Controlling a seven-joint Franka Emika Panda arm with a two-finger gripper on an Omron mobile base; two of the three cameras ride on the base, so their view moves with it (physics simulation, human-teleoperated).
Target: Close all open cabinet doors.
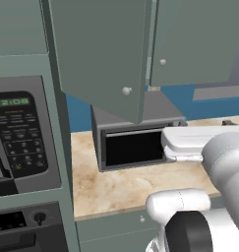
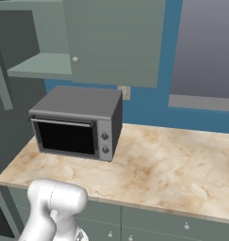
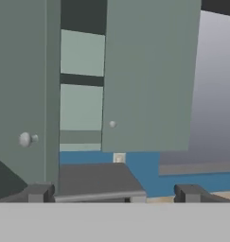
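The left cabinet door [image 1: 101, 54] stands open, swung out toward me over the counter, its round knob [image 1: 126, 91] at the lower corner. In the hand view this open door [image 3: 22, 94] stands at the left, with the cabinet's shelves [image 3: 82, 90] showing beside it. The right cabinet door [image 1: 199, 39] lies flat against its cabinet, shut; it is also seen as the door [image 2: 118, 40] and the door [image 3: 149, 75]. My gripper [image 3: 115, 194] is open and holds nothing, its fingertips [image 3: 38, 193] set wide apart, short of the doors and touching neither.
A silver toaster oven [image 2: 76, 122] with a dark glass door sits on the marble counter [image 2: 172, 164] under the open cabinet. A tall unit with a microwave panel [image 1: 20, 138] stands at the left. A window [image 2: 205, 47] is at the right, drawer fronts [image 2: 172, 226] below.
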